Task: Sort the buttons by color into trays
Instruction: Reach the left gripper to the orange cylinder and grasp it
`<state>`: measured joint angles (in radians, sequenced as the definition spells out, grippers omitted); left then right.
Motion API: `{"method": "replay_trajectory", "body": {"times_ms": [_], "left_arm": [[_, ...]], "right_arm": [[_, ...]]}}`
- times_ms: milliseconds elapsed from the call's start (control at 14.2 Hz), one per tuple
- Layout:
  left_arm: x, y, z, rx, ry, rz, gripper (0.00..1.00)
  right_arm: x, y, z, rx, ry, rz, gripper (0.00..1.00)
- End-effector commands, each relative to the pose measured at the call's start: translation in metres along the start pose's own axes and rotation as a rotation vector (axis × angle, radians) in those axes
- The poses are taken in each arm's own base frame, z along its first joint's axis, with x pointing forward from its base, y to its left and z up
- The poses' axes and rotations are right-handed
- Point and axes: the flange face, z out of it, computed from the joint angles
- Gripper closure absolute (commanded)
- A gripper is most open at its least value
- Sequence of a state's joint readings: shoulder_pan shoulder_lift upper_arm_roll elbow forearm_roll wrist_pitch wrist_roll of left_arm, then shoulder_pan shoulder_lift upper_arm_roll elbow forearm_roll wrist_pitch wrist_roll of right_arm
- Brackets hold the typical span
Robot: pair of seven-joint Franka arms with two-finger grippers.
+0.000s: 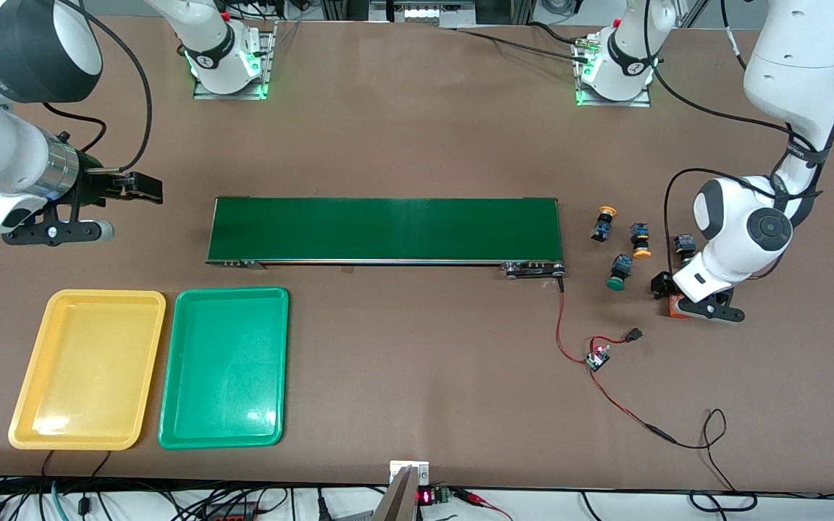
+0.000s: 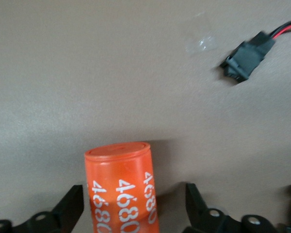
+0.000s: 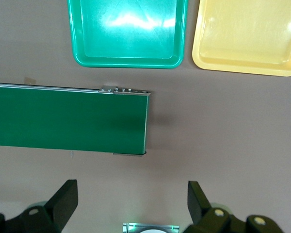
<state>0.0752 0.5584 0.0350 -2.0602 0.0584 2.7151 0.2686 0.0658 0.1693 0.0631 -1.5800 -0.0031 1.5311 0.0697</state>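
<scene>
Counting four buttons near the left arm's end of the worktop [image 1: 417,130]: two orange-capped [image 1: 603,223] [image 1: 640,241], one green-capped [image 1: 617,272], one [image 1: 683,246] partly hidden by the arm. Left pincer [image 2: 133,204] straddles an orange "4680" cylinder [image 2: 122,187] (fingers apart, not touching it), beside the conveyor belt [image 1: 384,229] and red wiring [image 1: 605,383]. Right pincer [image 1: 138,188] hangs released; yellow tray [image 1: 26,412] and green tray [image 1: 171,427] lie empty.

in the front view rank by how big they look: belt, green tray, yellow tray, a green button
1. belt, the largest
2. green tray and yellow tray, which look alike in size, so no ranking between them
3. green button, by far the smallest
</scene>
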Motion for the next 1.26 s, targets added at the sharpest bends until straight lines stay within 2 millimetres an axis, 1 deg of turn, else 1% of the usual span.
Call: {"method": "replay_trajectory", "body": {"times_ms": [0,70,211,281,351,422,492,562,703,773,914,984,1195], "left_arm": [[0.005,-0.003,-0.011,0.012,0.020,0.030,0.65],[0.008,-0.002,-0.016,0.011,0.023,0.039,0.68],[0.022,0.000,-0.041,0.008,0.015,0.074,0.68],[0.033,0.002,-0.059,0.001,-0.013,0.097,0.68],[0.048,0.012,-0.080,-0.014,-0.044,0.132,0.68],[0.058,0.026,-0.095,-0.040,-0.082,0.175,0.67],[0.059,0.039,-0.108,-0.078,-0.127,0.176,0.66],[0.060,0.064,-0.124,-0.100,-0.156,0.227,0.66],[0.058,0.127,-0.142,-0.153,-0.222,0.331,0.67],[0.058,0.151,-0.144,-0.167,-0.230,0.377,0.67],[0.055,0.216,-0.145,-0.212,-0.220,0.549,0.67],[0.053,0.240,-0.141,-0.240,-0.213,0.642,0.69],[0.046,0.291,-0.146,-0.302,-0.175,0.950,0.71]], "right_arm": [[0.002,-0.004,-0.002,0.003,0.002,-0.002,0.00],[0.002,-0.004,-0.001,0.003,-0.001,-0.002,0.00],[0.003,-0.005,0.001,0.003,-0.006,0.002,0.00],[0.003,-0.004,0.001,0.003,-0.006,0.002,0.00],[0.003,-0.003,0.001,0.003,-0.008,0.002,0.00],[0.005,-0.002,0.004,0.005,-0.012,0.005,0.00],[0.005,-0.001,0.005,0.004,-0.015,0.004,0.00],[0.005,0.000,0.005,0.004,-0.017,0.002,0.00],[0.005,0.001,0.005,0.004,-0.017,0.004,0.00],[0.005,0.002,0.005,0.006,-0.017,0.005,0.00],[0.005,0.003,0.005,0.006,-0.017,0.007,0.00],[0.005,0.004,0.005,0.007,-0.017,0.008,0.00],[0.005,0.005,0.005,0.007,-0.017,0.011,0.00]]}}
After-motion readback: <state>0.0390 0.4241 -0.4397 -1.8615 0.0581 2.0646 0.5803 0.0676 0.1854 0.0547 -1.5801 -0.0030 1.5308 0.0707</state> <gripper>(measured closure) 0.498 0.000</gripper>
